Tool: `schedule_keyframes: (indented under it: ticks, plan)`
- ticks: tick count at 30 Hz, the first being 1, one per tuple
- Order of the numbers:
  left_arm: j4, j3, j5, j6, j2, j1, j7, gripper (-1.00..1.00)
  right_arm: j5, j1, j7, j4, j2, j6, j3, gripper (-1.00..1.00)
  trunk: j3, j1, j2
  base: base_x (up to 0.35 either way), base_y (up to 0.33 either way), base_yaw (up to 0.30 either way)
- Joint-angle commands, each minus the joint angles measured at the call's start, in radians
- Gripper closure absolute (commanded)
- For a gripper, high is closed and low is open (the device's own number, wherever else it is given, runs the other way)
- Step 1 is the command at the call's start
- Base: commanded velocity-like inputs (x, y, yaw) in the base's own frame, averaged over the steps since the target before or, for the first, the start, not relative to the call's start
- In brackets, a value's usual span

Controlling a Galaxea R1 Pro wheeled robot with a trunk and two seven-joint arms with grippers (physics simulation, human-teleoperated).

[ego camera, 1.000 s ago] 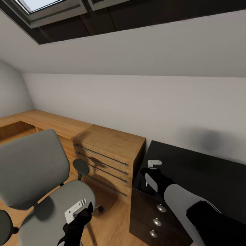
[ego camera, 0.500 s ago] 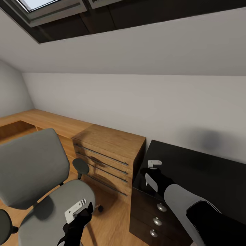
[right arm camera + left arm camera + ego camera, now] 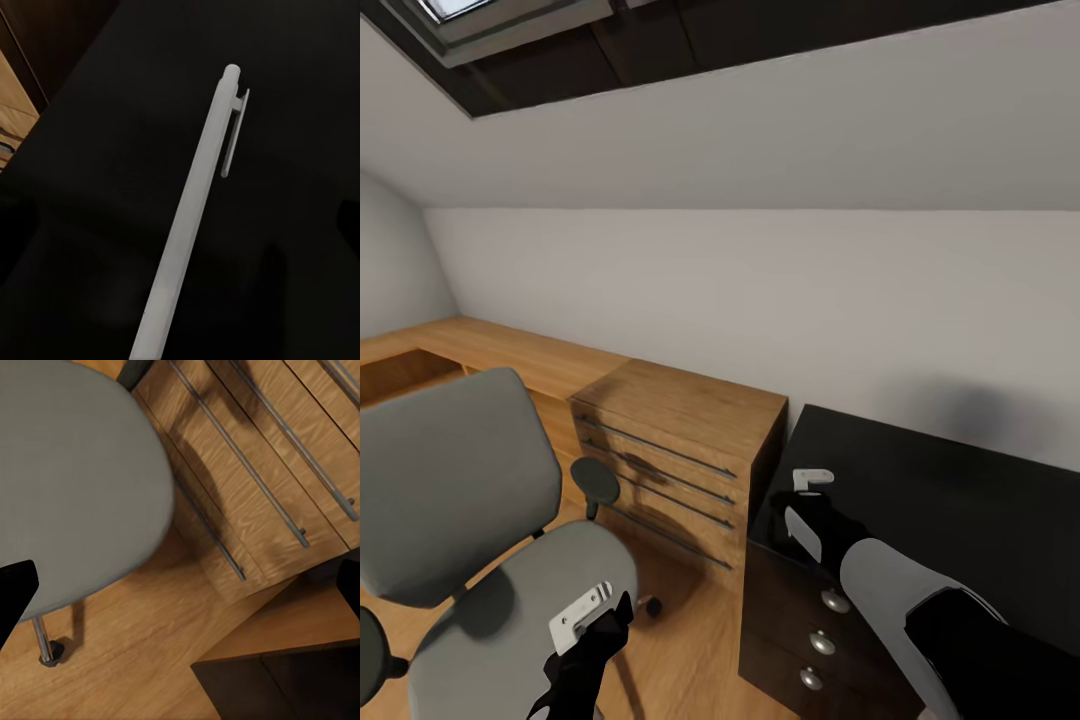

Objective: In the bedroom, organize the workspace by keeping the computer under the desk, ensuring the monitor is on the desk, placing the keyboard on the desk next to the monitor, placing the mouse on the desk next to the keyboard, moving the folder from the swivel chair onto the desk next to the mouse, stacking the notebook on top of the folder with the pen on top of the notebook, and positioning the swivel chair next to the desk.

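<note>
place: I'm looking into an attic bedroom used as a home office | cues: sloped ceiling (image 3: 760,120) with dark-framed skylight (image 3: 510,40), grey swivel chair (image 3: 455,490), glossy black desk (image 3: 960,500), light-wood cabinet (image 3: 680,440), plank floor (image 3: 690,640)

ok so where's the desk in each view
Head view: the desk is the glossy black top at lower right, with its dark drawers below.
Left wrist view: a dark corner of the desk, next to the cabinet.
Right wrist view: its black top lies behind the pen.
Shared landmark: the light-wood drawer cabinet beside the desk.
</note>
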Motion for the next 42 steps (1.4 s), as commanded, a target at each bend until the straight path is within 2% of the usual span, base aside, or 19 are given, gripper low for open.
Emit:
schedule_keyframes:
  ticks: [1,7,30,34,42]
  plan:
    - [-0.001,-0.002,0.009,-0.009,0.001,-0.001,0.004,-1.0,-0.006,-0.001,-0.006,-0.002,0.0,0.006,0.009,-1.0,-0.004,0.004,-0.008,0.0,0.0,0.0]
    - [-0.001,-0.002,0.009,-0.009,0.001,-0.001,0.004,-1.0,-0.006,-0.001,-0.006,-0.001,0.0,0.007,0.008,-1.0,-0.023,0.027,-0.05,0.0,0.0,0.0]
    - [-0.001,-0.003,0.009,-0.009,0.001,-0.001,0.004,-1.0,-0.006,-0.001,-0.006,-0.001,0.0,0.006,0.009,-1.0,-0.023,0.027,-0.05,0.0,0.0,0.0]
    - [-0.001,-0.003,0.009,-0.009,0.001,-0.001,0.004,-1.0,-0.006,-0.001,-0.006,-0.001,0.0,0.006,0.009,-1.0,-0.036,0.042,-0.078,0.0,0.0,0.0]
    - [-0.001,-0.003,0.009,-0.009,0.001,-0.001,0.004,-1.0,-0.006,-0.001,-0.006,-0.002,0.0,0.007,0.009,-1.0,-0.036,0.042,-0.078,0.0,0.0,0.0]
